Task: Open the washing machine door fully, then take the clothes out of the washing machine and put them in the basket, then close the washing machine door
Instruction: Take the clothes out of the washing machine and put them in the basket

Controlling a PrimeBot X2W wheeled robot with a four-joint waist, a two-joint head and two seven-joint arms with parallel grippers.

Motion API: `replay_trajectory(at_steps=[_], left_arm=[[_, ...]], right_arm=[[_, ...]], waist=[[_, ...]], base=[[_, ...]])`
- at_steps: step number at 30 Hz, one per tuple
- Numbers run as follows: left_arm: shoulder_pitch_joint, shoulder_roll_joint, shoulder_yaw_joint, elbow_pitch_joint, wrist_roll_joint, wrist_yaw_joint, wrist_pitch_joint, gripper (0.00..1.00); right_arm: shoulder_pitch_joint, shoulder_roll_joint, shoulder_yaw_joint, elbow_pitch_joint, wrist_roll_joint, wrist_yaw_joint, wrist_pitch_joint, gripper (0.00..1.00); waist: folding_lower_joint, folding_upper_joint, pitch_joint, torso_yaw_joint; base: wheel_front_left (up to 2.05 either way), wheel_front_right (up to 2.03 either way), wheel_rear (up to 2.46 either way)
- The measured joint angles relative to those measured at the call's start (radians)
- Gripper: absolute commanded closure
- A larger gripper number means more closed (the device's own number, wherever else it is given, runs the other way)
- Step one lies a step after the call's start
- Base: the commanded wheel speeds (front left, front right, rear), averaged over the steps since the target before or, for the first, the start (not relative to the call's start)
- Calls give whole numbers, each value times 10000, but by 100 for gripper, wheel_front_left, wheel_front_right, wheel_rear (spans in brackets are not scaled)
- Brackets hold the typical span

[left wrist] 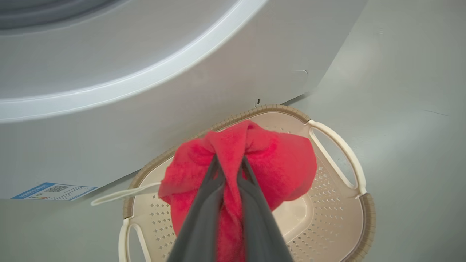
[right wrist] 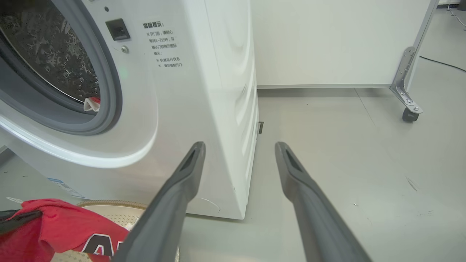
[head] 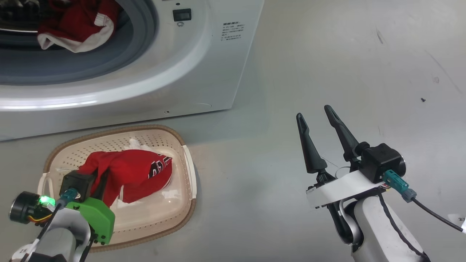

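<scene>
Red jersey (left wrist: 276, 163) clamped in left pincer (left wrist: 230, 162) over basket (left wrist: 338, 222); right pincer (right wrist: 239, 149) apart; head view shows numbers (head: 158, 168).

The right gripper (head: 313, 112) has long dark tapered fingers (head: 309, 145), a white bracket (head: 342, 187), black camera block (head: 380, 160), teal plug (head: 395, 181) and black cable (head: 433, 214); the left wrist (head: 69, 227) wears a green cover (head: 98, 217).

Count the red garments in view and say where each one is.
2. One red jersey is pinched in the left gripper over the basket; another red garment lies in the drum of the washing machine. More may be hidden deeper inside.
</scene>
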Motion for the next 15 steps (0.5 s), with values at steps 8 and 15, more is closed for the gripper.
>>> replay_trajectory(at_steps=[8, 15], left_arm=[[-354, 105, -81, 1014, 186, -31, 119, 100], [-697, -10, -25, 1904, 176, -31, 119, 100]], right_arm=[[-282, 0, 35, -104, -36, -102, 0, 0], [-478, 8, -234, -198, -199, -347, 0, 0]], waist=[[0, 0, 719, -240], [0, 0, 1143, -359]], base=[[0, 0, 0], [0, 0, 0]])
